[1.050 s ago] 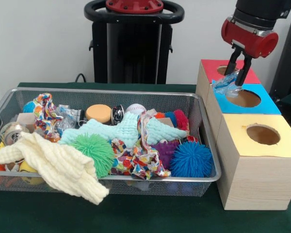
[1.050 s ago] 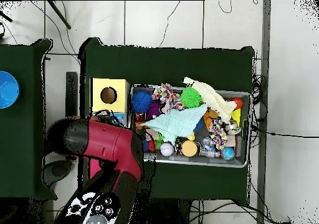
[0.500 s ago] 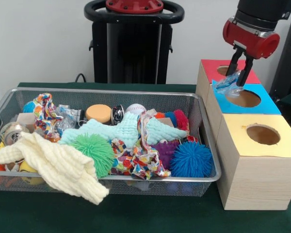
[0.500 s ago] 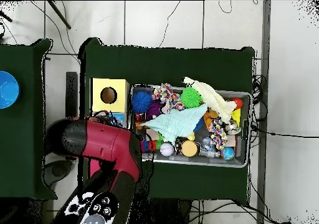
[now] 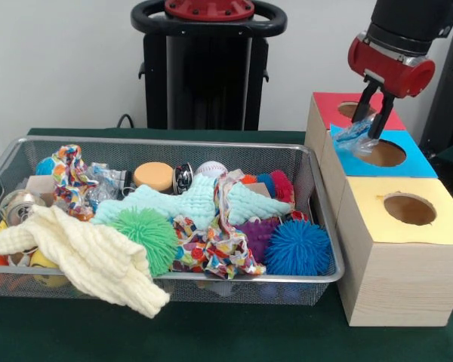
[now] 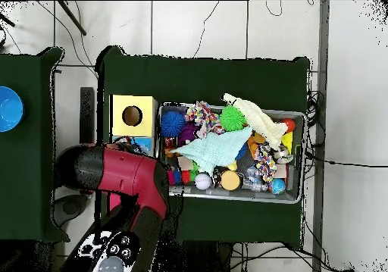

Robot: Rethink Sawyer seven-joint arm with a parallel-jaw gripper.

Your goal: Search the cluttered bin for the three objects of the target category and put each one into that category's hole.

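- The wire bin (image 5: 317, 226) is still crowded: a cream cloth (image 5: 90, 260) draped over its near rim, a pale teal cloth (image 5: 192, 202) across the middle, a patterned rag (image 5: 211, 245), spiky balls in green (image 5: 145, 235), blue (image 5: 297, 247) and purple (image 5: 258, 232), a small white ball (image 5: 211, 169) and a round tan lid (image 5: 153, 175) toward the back.
- Beside the bin stands a row of three boxes, each with a round hole in its top: a yellow box (image 5: 430, 226) nearest, a blue box (image 5: 415, 161) in the middle, a red box (image 5: 328, 105) farthest.
- The arm (image 6: 125, 176) covers most of the blue and red boxes from overhead, so only the yellow one shows whole there.
- The gripper (image 5: 373, 113) hangs above the blue box, its fingers pinched on a crumpled piece of clear plastic (image 5: 352, 136).
- The plastic dangles over the left edge of the blue top, just beside the hole, not yet inside it.
- My reading: this is a delivery in its last stretch, with only the release over the blue hole left for this piece.
- What already lies inside the boxes is hidden, so I cannot tell how many of the three are done; more clear plastic (image 5: 104, 181) shows at the bin's back left, probably another to fetch.
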